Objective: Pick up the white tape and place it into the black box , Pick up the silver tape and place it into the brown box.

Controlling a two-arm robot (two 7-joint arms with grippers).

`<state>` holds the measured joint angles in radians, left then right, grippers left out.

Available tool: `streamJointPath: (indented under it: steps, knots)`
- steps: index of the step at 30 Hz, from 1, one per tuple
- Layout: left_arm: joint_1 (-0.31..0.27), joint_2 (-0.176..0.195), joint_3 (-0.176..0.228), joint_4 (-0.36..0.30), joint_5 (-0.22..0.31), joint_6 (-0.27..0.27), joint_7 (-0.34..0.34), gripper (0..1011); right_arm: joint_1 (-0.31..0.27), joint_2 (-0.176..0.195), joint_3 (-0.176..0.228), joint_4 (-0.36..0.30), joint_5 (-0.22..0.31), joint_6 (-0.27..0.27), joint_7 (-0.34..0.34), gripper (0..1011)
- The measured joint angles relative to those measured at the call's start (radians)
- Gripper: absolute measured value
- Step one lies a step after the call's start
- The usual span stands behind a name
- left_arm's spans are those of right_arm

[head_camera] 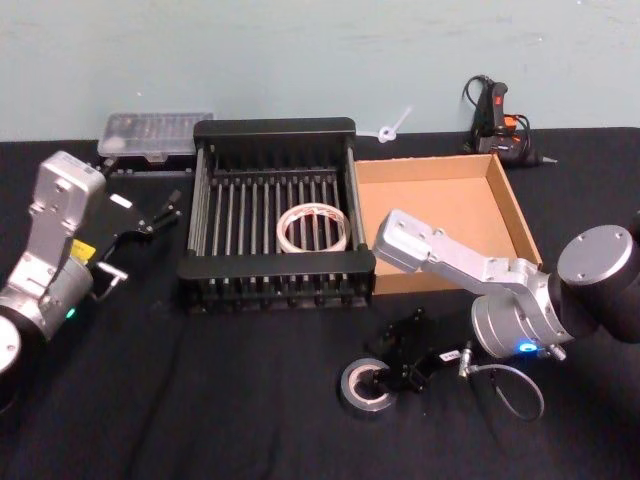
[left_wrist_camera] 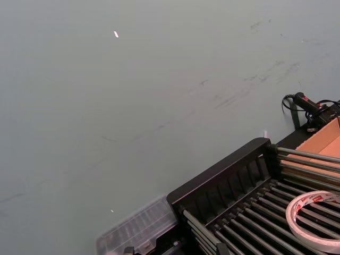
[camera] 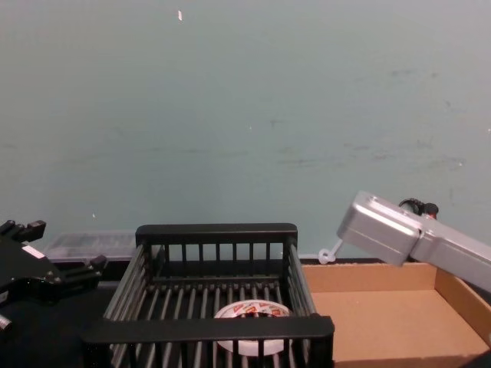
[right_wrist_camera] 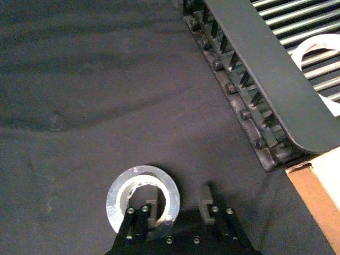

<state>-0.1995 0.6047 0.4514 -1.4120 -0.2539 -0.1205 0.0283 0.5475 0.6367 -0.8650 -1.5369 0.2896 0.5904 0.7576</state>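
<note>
Nearest is the silver tape [head_camera: 365,383], flat on the black cloth in front of the black box [head_camera: 275,273]. Right gripper [head_camera: 385,375] is spread over it, one finger inside the core, one outside. White tape [head_camera: 313,229] lies inside the black box. Brown box [head_camera: 518,213] sits just beside. Left gripper [head_camera: 160,215] is parked left, spread.

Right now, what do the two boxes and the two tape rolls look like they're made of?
Black box: looks like matte moulded plastic ends, with sides and floor of grey metal rods.
Brown box: cardboard, plain matte walls with raw cut edges.
White tape: thin whitish roll with red print; film or paper, can't tell.
Silver tape: grey, slightly glossy, pale core; probably duct tape. The right gripper straddles its wall.
</note>
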Motion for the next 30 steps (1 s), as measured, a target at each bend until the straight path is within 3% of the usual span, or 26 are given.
streamJointPath:
  steps: [2,8,12,30]
  knots:
    - [0.000,0.000,0.000,0.000,0.000,0.000,0.000,1001,0.000,0.000,0.000,0.000,0.000,0.000,0.000,477]
    - [0.000,0.000,0.000,0.000,0.000,0.000,0.000,1001,0.000,0.000,0.000,0.000,0.001,0.000,0.000,244]
    - [0.000,0.000,0.000,0.000,0.000,0.000,0.000,1001,0.000,0.000,0.000,0.000,0.001,0.000,0.000,178]
    - [0.000,0.000,0.000,0.000,0.000,0.000,0.000,1001,-0.003,0.002,0.013,-0.005,0.007,0.003,-0.001,173]
